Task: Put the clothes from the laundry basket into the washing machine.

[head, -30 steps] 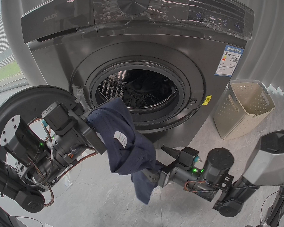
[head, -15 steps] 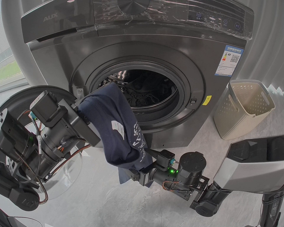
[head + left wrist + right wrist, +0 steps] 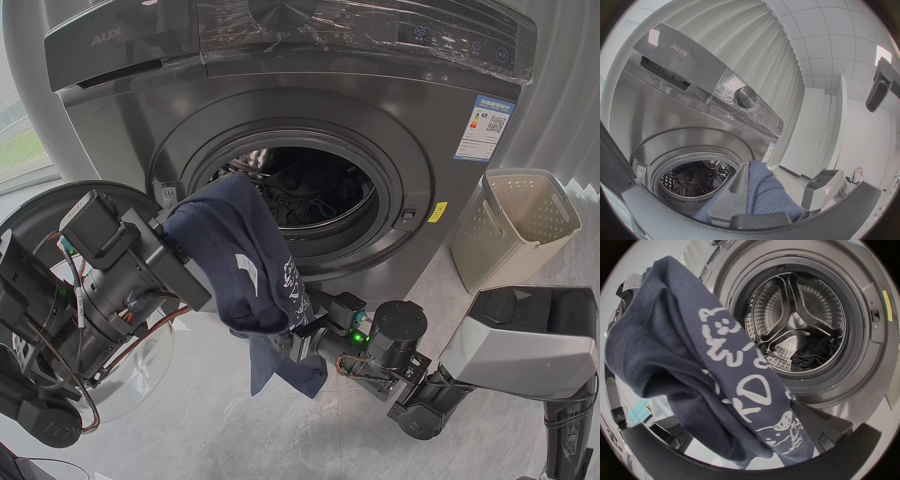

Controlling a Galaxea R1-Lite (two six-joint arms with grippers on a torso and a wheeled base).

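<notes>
A navy shirt [image 3: 240,262] with white print hangs in front of the washing machine's open drum [image 3: 294,187], by its lower left rim. My left gripper [image 3: 190,237] is shut on the shirt's upper part; in the left wrist view the blue cloth [image 3: 770,190] sits pinched beside one finger [image 3: 732,195]. Below it, my right gripper [image 3: 300,331] is under the hanging lower part, open, with the printed cloth [image 3: 725,371] draped over it. Both of its fingers [image 3: 818,424] show in part. Dark clothes [image 3: 306,187] lie inside the drum.
The machine's round door [image 3: 56,206] stands open at the left, behind my left arm. A beige laundry basket [image 3: 519,231] stands on the grey floor to the right of the machine. Bare floor lies in front of the machine.
My left gripper has lifted the shirt up, toward the drum's rim. The right arm has swung left and down under the shirt.
</notes>
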